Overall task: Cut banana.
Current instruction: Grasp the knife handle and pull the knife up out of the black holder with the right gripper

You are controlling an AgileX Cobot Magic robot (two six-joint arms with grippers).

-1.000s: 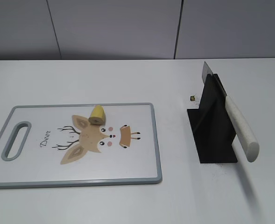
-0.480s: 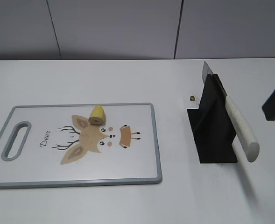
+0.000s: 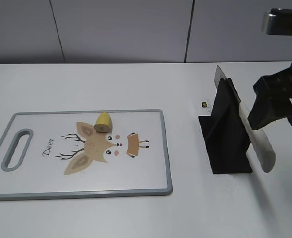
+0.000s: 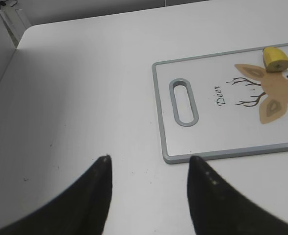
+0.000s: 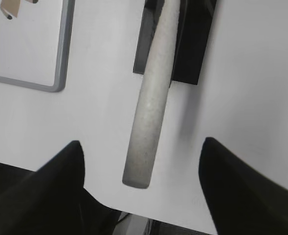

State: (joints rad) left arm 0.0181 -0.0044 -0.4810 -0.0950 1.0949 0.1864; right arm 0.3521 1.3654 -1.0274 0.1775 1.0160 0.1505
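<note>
White table (image 3: 136, 79) underneath. Deer-print cutting board (image 3: 36, 183) far to the left of right pincer (image 5: 143, 147), with banana piece (image 3: 104, 122) on its far edge. Knife (image 5: 151, 98) in black stand (image 3: 227, 134), handle between wide-spread fingers, ungripped. Left pincer (image 4: 149, 164) open, empty, beside board.

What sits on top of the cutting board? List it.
One yellow banana piece lies on the cutting board, near its far edge above the printed deer. Nothing else rests on it; whatever is beneath the banana piece is hidden.

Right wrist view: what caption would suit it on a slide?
Open right gripper poised around the knife's pale handle, which juts from its black stand.
</note>
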